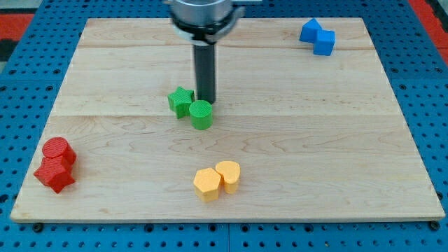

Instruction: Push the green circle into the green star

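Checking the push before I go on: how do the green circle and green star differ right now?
The green circle is a smooth round cylinder; the green star has pointed, notched edges. The circle lies lower and further to the view's right; the star sits up and to the left. My tip stands just above the circle, to the star's right. Both are the same green, look similar in size, and appear to touch.

Pale wood worktop (336, 140), plank seams across. Green star (180, 100) and green circle (201, 114) touching, left of centre. Two red blocks (56, 164) touching, bottom left. Two yellow blocks (216, 178) touching, bottom centre. Two blue blocks (318, 36) touching, top right.
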### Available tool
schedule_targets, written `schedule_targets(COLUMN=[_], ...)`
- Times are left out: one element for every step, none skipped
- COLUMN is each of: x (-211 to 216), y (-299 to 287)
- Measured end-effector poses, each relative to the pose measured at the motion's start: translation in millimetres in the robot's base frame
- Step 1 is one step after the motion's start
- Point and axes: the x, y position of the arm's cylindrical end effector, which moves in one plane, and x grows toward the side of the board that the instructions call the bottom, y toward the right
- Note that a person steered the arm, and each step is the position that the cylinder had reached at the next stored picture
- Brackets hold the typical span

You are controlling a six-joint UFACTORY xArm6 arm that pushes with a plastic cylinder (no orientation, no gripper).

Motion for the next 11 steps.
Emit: schedule_targets(x=[-7,49,86,64,38,37,11,-22,-67,-110,-155], y=[65,67,36,3,2,5,79,163,241,308,342])
